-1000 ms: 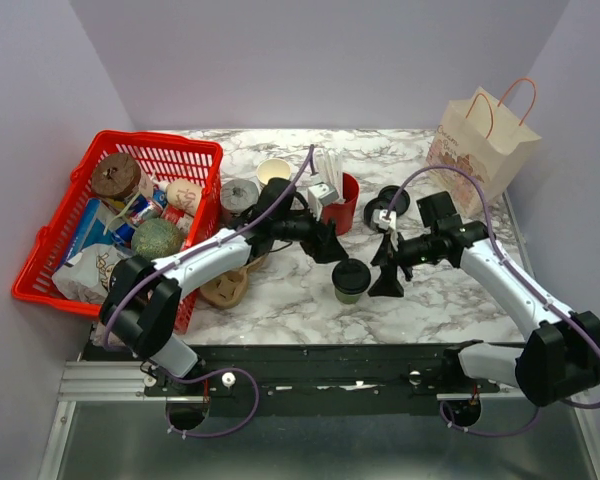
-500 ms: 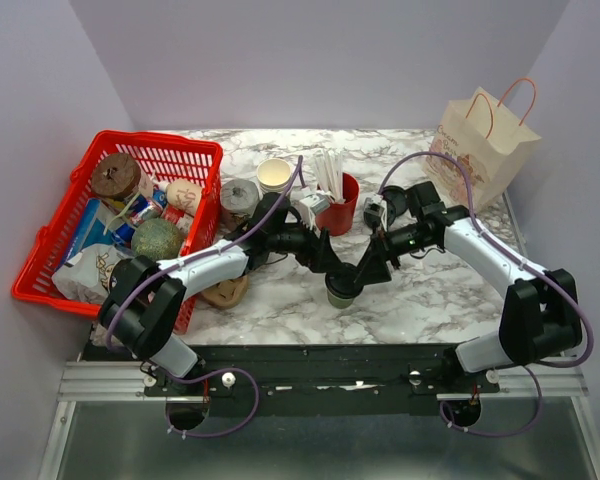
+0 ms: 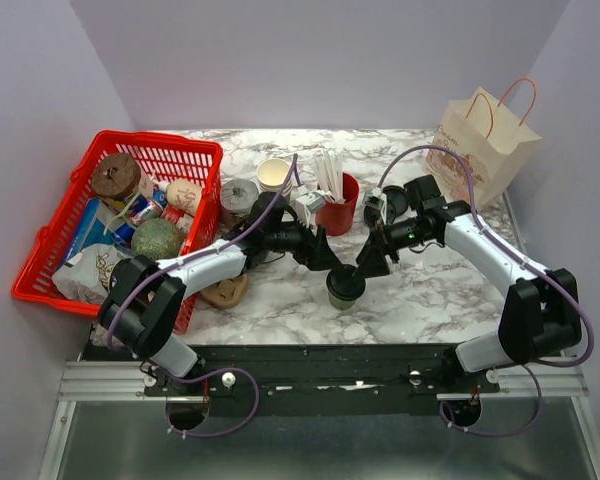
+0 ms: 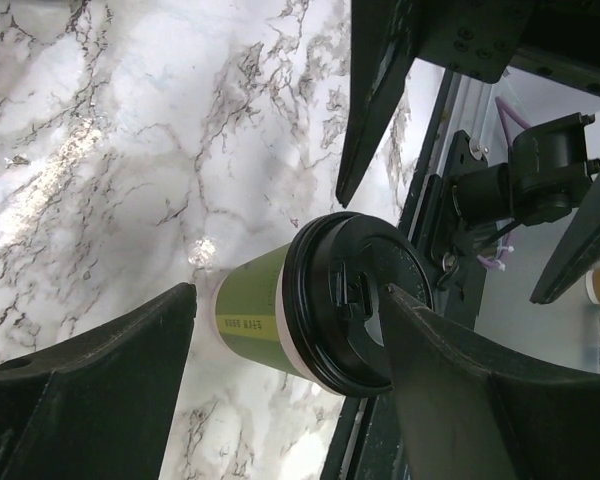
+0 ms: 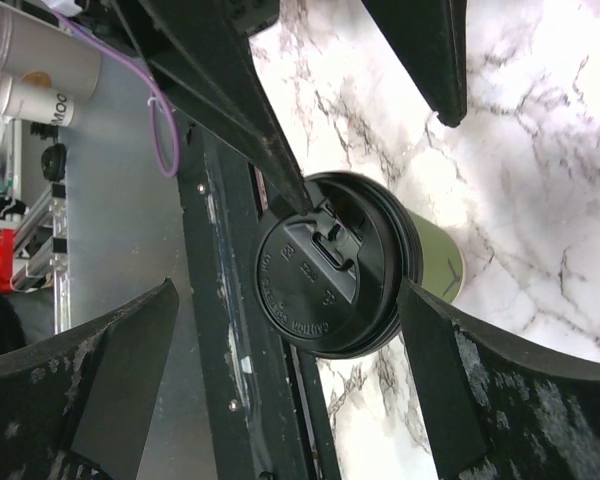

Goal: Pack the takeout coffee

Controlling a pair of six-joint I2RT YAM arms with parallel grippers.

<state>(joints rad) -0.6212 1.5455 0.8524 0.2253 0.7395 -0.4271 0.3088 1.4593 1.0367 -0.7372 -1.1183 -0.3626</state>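
Lid-pressing step: olive takeout coffee cup [image 3: 345, 287] w/ black lid [image 4: 355, 300] stands on the marble table [image 3: 435, 295], front centre. L gripper [image 4: 288, 297] and R gripper [image 5: 288, 292] both gape wide at its lid, gripping nothing. Next, prob. both press the lid down, then upright carry to the paper bag [image 3: 483, 140].

Black-lidded takeout coffee [image 3: 346, 286] between left claw [image 3: 330, 262] and right claw [image 3: 366, 266]

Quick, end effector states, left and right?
Left end effector: open, fingertip at the coffee cup's lid, nothing held.
Right end effector: open, fingertip at the same cup's lid.
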